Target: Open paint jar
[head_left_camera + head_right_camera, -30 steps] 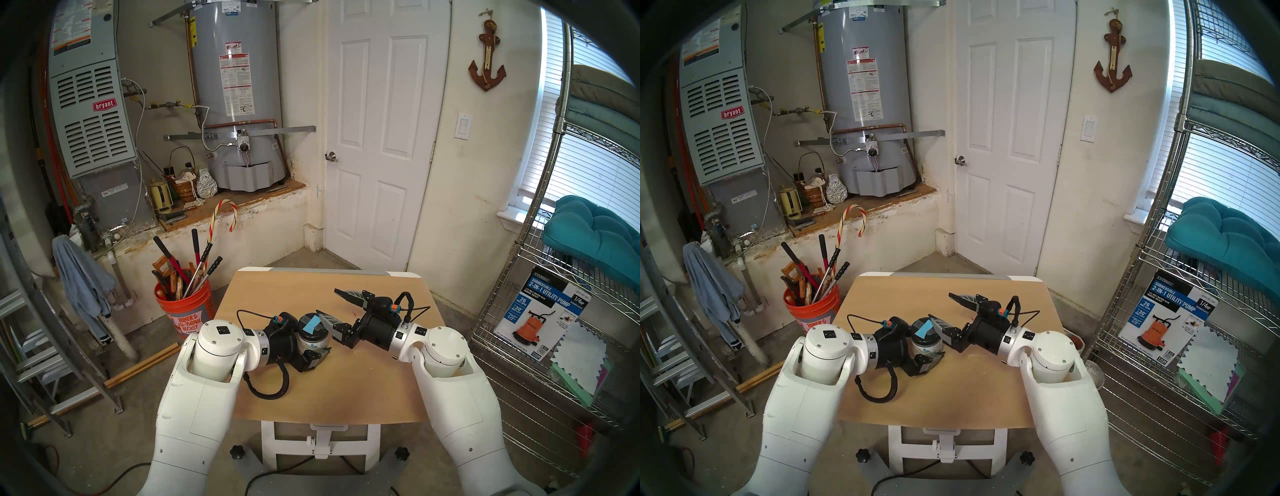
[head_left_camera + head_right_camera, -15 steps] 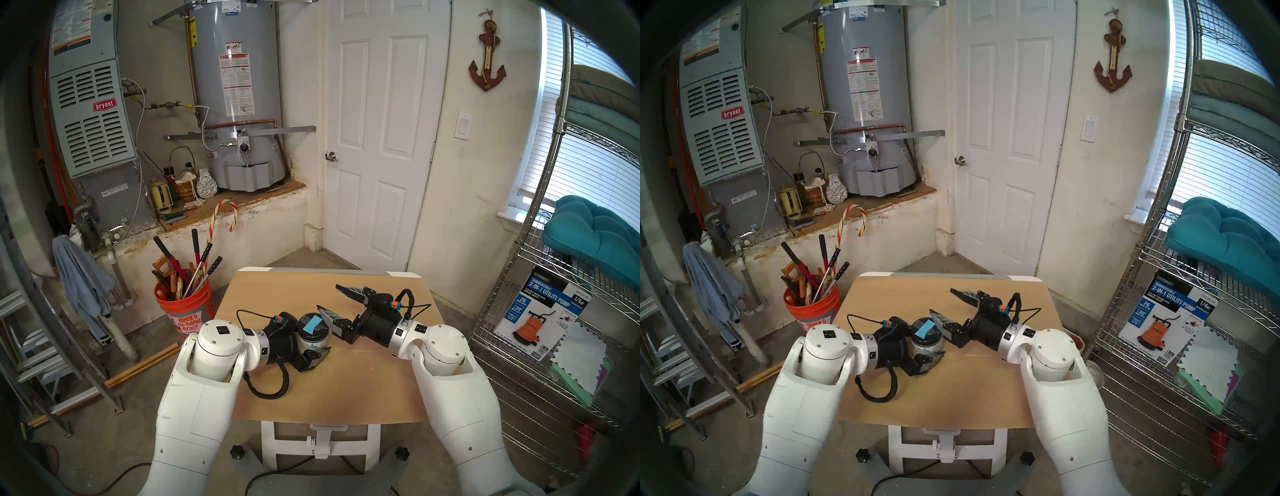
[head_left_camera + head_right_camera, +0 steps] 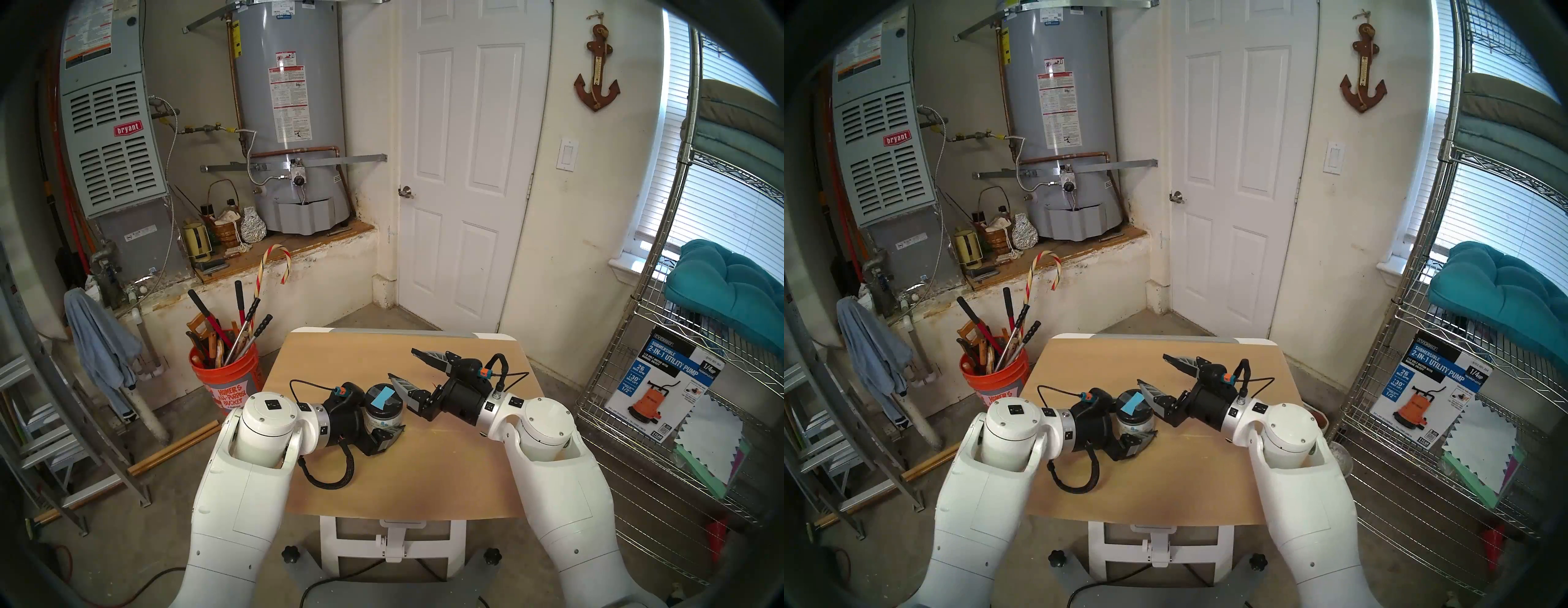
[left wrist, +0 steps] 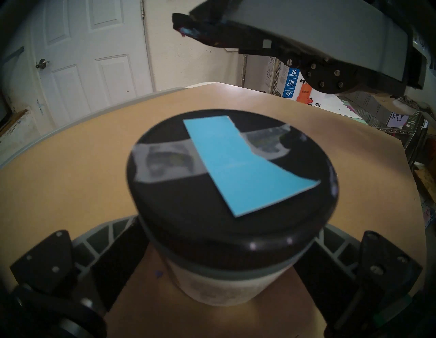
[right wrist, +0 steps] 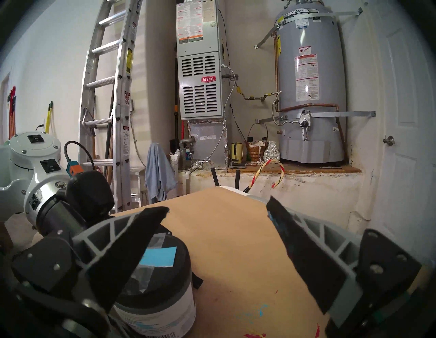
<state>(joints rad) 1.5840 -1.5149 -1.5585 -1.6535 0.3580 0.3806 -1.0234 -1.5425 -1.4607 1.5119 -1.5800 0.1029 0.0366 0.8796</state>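
Observation:
The paint jar (image 3: 384, 414) stands upright on the tan table (image 3: 424, 475), left of centre. Its black lid (image 3: 383, 397) with a light-blue tape strip (image 4: 238, 165) is on. My left gripper (image 3: 396, 414) is shut on the jar's white body below the lid, with one finger on each side in the left wrist view (image 4: 231, 224). My right gripper (image 3: 402, 364) is open and empty, just right of the jar. Its near finger (image 5: 132, 236) hangs over the lid's right edge. Its far finger (image 5: 304, 250) is clear of the jar.
An orange bucket (image 3: 225, 378) of long-handled tools stands on the floor off the table's left edge. A wire shelf (image 3: 679, 382) with a pump box stands to the right. Small paint specks (image 5: 262, 309) mark the table near my right gripper.
My right gripper has risen a little and shifted slightly away from me, still open. My left gripper and the jar have not moved.

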